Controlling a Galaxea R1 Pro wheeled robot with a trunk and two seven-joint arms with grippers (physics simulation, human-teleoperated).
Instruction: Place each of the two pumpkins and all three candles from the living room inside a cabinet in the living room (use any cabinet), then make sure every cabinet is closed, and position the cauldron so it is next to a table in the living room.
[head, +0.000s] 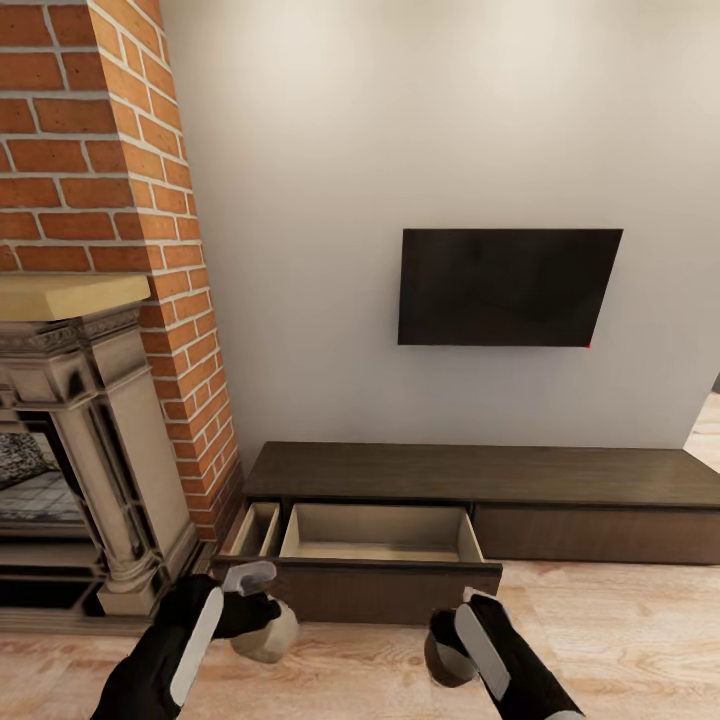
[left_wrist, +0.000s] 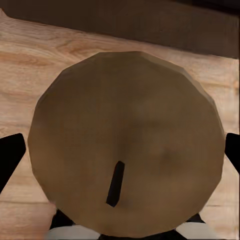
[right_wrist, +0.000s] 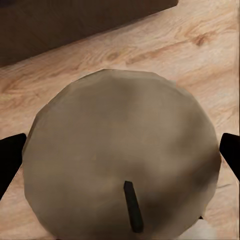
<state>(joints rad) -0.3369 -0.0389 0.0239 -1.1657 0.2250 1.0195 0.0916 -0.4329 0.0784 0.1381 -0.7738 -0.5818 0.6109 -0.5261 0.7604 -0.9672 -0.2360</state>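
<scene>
The head view takes in the long dark cabinet (head: 480, 500) with one drawer (head: 385, 550) pulled out in front of it, pale inside. Just before that drawer, the left gripper (head: 262, 612) clasps a beige candle (head: 268, 632) and the right gripper (head: 458, 640) clasps a darker candle (head: 447, 662), mostly hidden behind the arm. Each wrist view shows its candle's round top and black wick (left_wrist: 115, 183), with dark fingertips (right_wrist: 11, 159) tight at both sides.

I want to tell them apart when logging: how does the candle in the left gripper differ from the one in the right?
The left candle looks paler beige in the head view; the right candle looks darker. The left one sits slightly higher in that view. Both are stubby, dark-wicked and held over the wooden floor before the open drawer.
</scene>
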